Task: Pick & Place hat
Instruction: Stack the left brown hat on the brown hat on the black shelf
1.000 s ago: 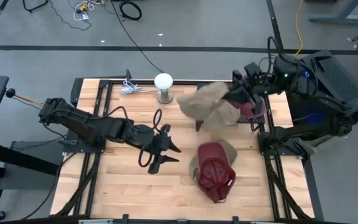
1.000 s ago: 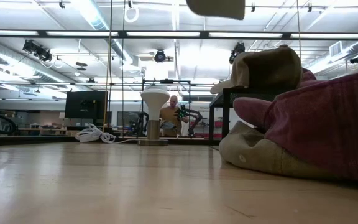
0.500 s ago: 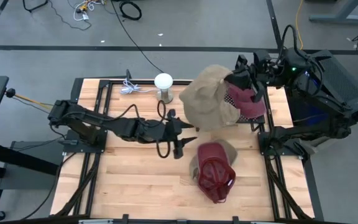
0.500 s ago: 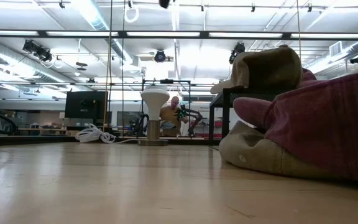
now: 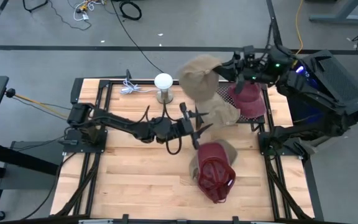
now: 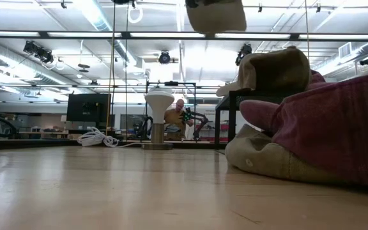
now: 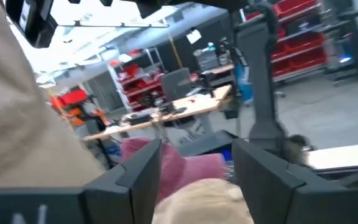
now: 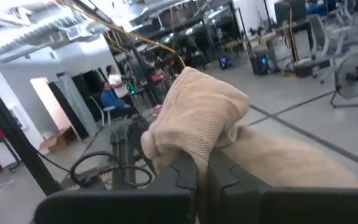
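Halfway, I'd say — the pick looks done and the place has not begun. My right gripper is clamped on a fold of the tan hat and holds it in the air over the table's far edge, near the white stand; the right wrist view shows the cloth pinched flat between the fingers. From table height I see only the hat's underside at the top of the frame, well clear of the wood.

My left gripper reaches across the middle of the table with its jaws apart, nothing between them, just beside a second tan hat that lies by the dark red cap at the right edge. Nearer me, a red cap sits on another tan one.

What is left — carrying the lifted hat to its spot, setting it down and letting go. I cannot tell from here where that spot is.
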Controlling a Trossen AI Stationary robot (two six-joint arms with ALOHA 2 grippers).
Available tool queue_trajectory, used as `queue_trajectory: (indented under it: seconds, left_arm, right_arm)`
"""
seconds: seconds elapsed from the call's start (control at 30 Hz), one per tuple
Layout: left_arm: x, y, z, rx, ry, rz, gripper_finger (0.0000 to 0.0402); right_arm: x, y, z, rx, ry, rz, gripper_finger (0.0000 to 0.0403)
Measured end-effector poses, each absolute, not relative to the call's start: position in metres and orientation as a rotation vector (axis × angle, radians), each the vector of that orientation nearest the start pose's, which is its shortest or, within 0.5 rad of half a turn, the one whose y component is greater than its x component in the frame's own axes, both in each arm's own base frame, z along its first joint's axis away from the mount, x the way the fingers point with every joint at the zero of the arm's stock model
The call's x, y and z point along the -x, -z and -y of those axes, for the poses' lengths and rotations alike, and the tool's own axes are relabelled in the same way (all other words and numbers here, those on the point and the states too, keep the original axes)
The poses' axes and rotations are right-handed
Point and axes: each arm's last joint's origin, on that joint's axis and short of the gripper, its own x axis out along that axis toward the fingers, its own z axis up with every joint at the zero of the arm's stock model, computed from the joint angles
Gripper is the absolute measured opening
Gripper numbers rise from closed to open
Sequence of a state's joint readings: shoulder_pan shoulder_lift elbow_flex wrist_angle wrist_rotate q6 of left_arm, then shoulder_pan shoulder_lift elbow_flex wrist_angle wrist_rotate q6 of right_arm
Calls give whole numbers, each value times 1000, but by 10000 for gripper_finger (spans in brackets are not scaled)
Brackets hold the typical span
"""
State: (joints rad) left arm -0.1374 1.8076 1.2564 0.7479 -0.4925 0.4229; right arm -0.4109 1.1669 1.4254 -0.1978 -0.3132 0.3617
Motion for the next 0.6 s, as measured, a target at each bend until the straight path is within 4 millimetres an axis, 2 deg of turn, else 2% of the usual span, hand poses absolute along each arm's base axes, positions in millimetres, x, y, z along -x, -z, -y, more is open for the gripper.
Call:
queue_trajectory:
  seconds: [0.17, 0.3, 0.43, 0.6]
  left_arm:
    - [-415, -298, 32, -365, -422, 112, 178]
    - [-413, -297, 25, -354, -601, 60, 160]
    - [-408, -297, 29, -397, -765, -9, 134]
    - [-400, -308, 40, -454, -805, -39, 93]
  right_arm:
    - [-227, -466, 86, -380, 33, 36, 4]
    - [-228, -466, 85, -399, -23, 18, 4]
    - [-219, -464, 80, -392, -27, -25, 4]
    - [-207, -458, 77, -392, 21, -121, 4]
